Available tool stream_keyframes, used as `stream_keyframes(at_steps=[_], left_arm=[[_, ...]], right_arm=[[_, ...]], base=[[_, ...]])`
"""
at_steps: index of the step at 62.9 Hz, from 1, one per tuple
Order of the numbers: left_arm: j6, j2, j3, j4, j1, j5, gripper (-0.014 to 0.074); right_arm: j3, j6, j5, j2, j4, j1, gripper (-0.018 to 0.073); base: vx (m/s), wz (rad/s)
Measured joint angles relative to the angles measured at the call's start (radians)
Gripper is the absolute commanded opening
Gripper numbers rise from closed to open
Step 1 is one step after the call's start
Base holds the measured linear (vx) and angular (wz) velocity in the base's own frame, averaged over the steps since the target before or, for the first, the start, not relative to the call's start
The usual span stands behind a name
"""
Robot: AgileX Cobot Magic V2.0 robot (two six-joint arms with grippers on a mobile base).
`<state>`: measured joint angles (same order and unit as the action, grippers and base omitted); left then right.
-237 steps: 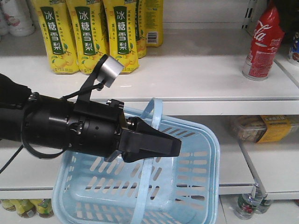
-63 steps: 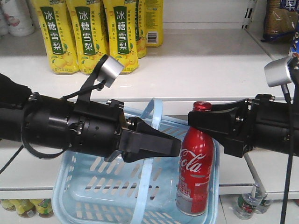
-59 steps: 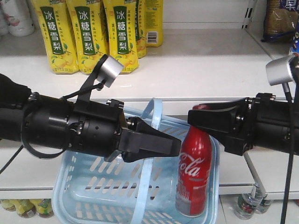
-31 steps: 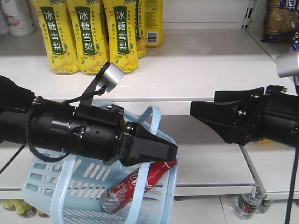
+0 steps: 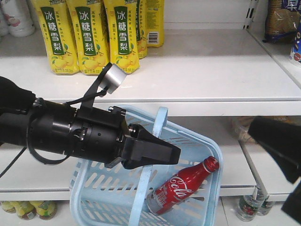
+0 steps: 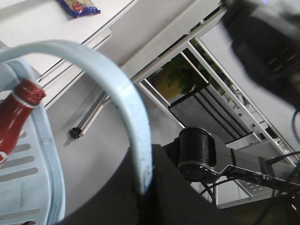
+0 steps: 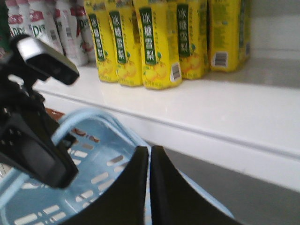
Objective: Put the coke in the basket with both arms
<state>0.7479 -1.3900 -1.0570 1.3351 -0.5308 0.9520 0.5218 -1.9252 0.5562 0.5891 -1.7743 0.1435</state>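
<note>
The coke [image 5: 182, 187] lies on its side inside the light blue basket [image 5: 99, 181], its red cap [image 5: 211, 164] toward the right rim. My left gripper [image 5: 165, 153] is shut on the basket's swing handle [image 5: 159, 123] and the basket hangs tilted from it. In the left wrist view the handle [image 6: 125, 101] runs down between the jaws of the left gripper [image 6: 146, 186], and the coke's neck [image 6: 21, 101] shows at the left. My right gripper [image 5: 270, 137] is a blurred black shape at the right edge, apart from the coke. In its own view the right gripper [image 7: 150, 151] is shut and holds nothing, beside the basket [image 7: 96, 157].
Yellow drink bottles [image 5: 89, 35] stand on the white upper shelf [image 5: 207, 75], also seen in the right wrist view [image 7: 154, 42]. A packaged snack [image 5: 240, 127] lies on the lower shelf. Small bottles [image 5: 247, 207] stand under the lowest shelf at the right.
The coke went from upright in the right gripper to lying loose in the basket. The right gripper pulled back to the right and shut. The basket swung left, then back right.
</note>
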Motion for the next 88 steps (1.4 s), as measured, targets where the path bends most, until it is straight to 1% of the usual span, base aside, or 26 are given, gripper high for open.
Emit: stream_keyframes(at_steps=[4,13,25,37,88], left_arm=[[0.000,0.000,0.000,0.001,0.000,0.001,-0.0006],[0.000,0.000,0.000,0.001,0.000,0.001,-0.0006],[0.000,0.000,0.000,0.001,0.000,0.001,-0.0006],[0.000,0.000,0.000,0.001,0.000,0.001,-0.0006],[0.000,0.000,0.000,0.001,0.000,0.001,-0.0006]], right_arm=[[-0.085,0.000,-0.032,-0.057,-0.001,0.000,-0.0004],[-0.264,0.000,-0.149,-0.171,-0.001,0.000,-0.0004],[-0.393,-0.002,-0.248,-0.239,0.000,0.000,-0.0004],[-0.413,-0.002,-0.280,-0.245,0.009,0.000,-0.0004],[-0.413,-0.002,-0.282,-0.245,0.013,0.000,-0.0004]], base=[[0.00,0.00],[0.00,0.00],[0.00,0.00],[0.00,0.00],[0.00,0.00]])
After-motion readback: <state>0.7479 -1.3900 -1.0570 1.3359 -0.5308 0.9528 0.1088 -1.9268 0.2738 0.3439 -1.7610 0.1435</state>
